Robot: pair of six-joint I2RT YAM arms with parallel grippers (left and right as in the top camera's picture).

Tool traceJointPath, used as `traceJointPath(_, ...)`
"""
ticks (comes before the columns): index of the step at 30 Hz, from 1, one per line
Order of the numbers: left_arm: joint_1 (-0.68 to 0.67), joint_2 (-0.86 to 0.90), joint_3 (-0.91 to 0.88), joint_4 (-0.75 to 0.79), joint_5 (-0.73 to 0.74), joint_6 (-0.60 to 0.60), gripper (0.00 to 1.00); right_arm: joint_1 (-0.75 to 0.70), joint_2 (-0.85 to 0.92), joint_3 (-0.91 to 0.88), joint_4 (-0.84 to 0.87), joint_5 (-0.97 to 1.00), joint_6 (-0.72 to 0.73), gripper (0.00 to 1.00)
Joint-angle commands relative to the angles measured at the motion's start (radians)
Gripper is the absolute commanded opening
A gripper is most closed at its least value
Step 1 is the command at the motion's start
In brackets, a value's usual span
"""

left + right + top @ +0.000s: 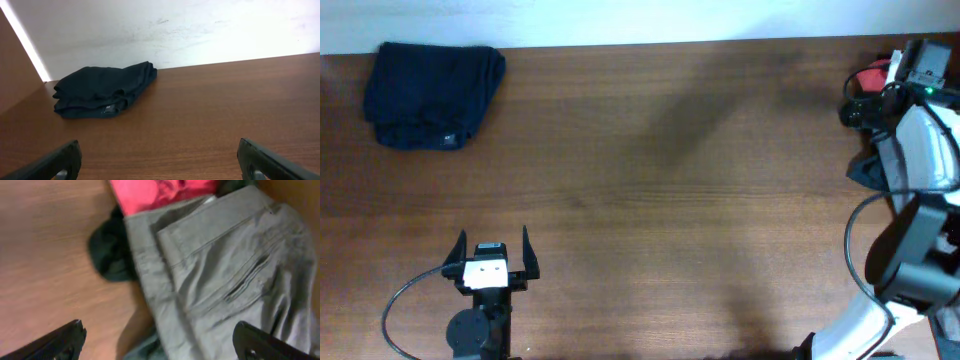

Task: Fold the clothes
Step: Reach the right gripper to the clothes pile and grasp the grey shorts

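- left claw [493,240] wide, empty, parked over the brown wooden bench [670,200] at its near edge; idle, I'd say
- right claw [157,335] wide, holding nothing, above the crumpled grey-olive cotton trousers [225,270] at the right bench edge; likely lining up a pick
- trousers heaped against red cloth [150,192] and black cloth [107,250]
- far-left corner: folded dark navy garment [433,95], probably the done stack

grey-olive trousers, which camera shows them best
Right wrist: the grey-olive trousers fill most of the frame, pocket seam clear, beside a red garment. Overhead, the right arm hides them. The left wrist view shows the folded navy garment, not the trousers.
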Motion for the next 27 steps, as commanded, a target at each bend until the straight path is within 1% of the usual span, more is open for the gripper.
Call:
traceJointPath(1,0.005,-0.006,-0.004,-0.004,0.011,0.013,0.99,-0.002,0.042,0.017,0.074,0.104,0.001,0.99)
traceJointPath(9,0.005,-0.006,-0.004,-0.004,0.011,0.013,0.99,-0.001,0.135,0.016,0.259,0.104,-0.005,1.00)
traceJointPath(12,0.005,-0.006,-0.004,-0.004,0.011,0.013,0.99,-0.001,0.166,0.016,0.298,0.103,-0.007,0.89)
traceJointPath(13,0.005,-0.006,-0.004,-0.004,0.011,0.013,0.99,-0.001,0.182,0.016,0.315,0.100,-0.011,0.89)
traceJointPath(22,0.005,-0.006,-0.004,-0.004,0.011,0.013,0.99,-0.003,0.245,0.016,0.380,0.104,-0.015,0.89)
traceJointPath(27,0.005,-0.006,-0.004,-0.004,0.011,0.013,0.99,-0.003,0.264,0.016,0.389,0.104,-0.014,0.89)
